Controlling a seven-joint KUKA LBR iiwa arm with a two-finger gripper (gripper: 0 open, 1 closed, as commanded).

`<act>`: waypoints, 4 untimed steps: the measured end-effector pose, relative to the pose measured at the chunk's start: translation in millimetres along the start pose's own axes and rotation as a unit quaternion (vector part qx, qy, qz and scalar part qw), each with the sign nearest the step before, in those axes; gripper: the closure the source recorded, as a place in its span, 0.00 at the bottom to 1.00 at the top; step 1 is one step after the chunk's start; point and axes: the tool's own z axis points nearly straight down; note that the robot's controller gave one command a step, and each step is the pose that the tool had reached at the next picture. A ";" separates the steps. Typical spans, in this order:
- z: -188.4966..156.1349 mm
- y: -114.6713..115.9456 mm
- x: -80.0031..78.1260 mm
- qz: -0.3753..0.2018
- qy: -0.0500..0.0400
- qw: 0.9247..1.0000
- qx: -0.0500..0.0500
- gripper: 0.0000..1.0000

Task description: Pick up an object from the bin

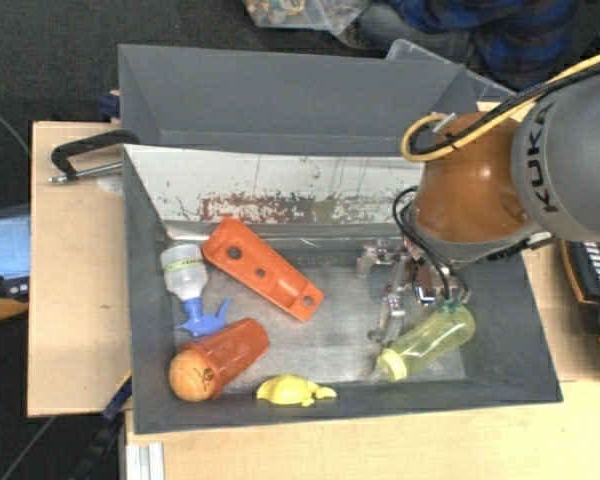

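pincer [405, 306] low at right near side, wide or narrow I cannot tell | green clear bottle [427, 340] just beside it | I judge light, smooth, slippery; take across the body

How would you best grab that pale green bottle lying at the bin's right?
Probably mid-body on the green bottle, coming from straight above and squeezing across its width: it lies on its side, slanted, its round body longer than wide.
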 end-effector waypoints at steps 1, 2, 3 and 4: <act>-4.3 -0.1 -1.2 0.000 -0.003 1.000 0.000 0.00; 22.1 66.1 -15.0 0.011 -0.004 1.000 0.000 0.00; 11.3 32.6 1.0 -0.081 -0.003 0.997 -0.001 0.00; 8.8 67.9 -16.2 -0.010 -0.006 1.000 -0.001 0.00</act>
